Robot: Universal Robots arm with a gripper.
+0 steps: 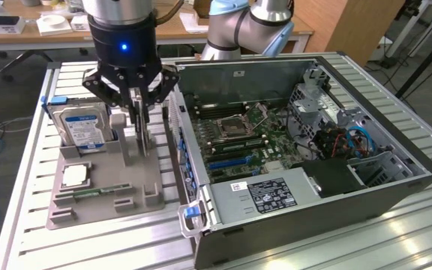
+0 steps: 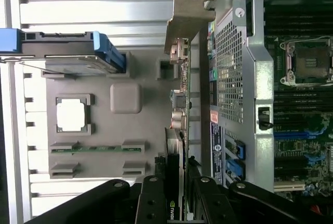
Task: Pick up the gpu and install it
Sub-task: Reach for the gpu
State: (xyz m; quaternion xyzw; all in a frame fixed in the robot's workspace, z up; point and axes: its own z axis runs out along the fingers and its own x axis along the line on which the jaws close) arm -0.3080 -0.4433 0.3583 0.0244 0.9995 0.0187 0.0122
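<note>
Open computer case [image 1: 306,157] sits on the slatted surface [image 1: 21,185], with the gray tray [image 1: 103,194] just beside it. The gpu [image 1: 142,140] hangs upright above the tray. My gripper [image 1: 138,115] looks clenched on the gpu's top edge, one finger on each side.

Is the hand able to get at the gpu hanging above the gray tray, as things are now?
Probably yes. The hand is right at the upright gpu's top edge, nothing lies between them, and the hard drive and the computer case stand off to either side.
</note>
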